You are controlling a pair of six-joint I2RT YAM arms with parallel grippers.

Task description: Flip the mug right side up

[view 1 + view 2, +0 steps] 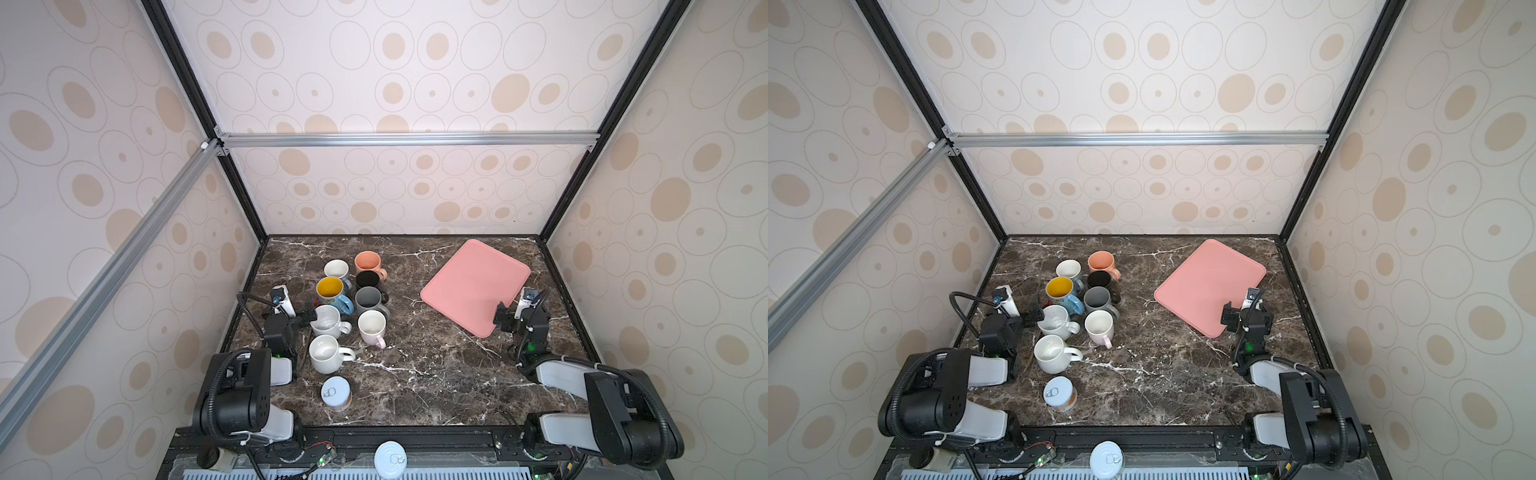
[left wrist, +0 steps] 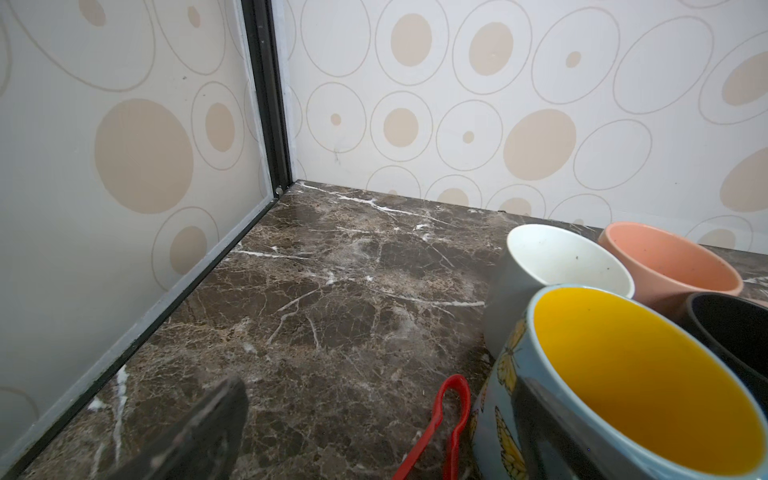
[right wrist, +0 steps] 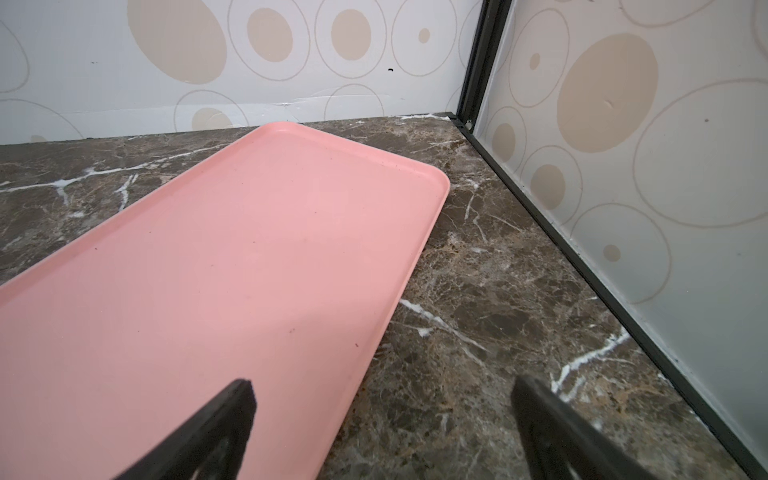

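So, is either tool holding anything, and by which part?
No, nothing is held: left tool open near a white mug, right tool open above the pink tray's edge.

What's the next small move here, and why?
Probably raise the open, empty left gripper and carry it over the white mug toward the grey mug. That one seems to show an opening rather than a flat top, so it is likely an upright mug, though I can't be sure.

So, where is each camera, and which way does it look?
Top views: high over the near edge, facing down on the table; left arm, right arm show.
Left wrist: low, facing the far left corner; one finger shows.
Right wrist: low, facing the far right corner; both fingers show.
Shared: pink tray, right wrist and top views.
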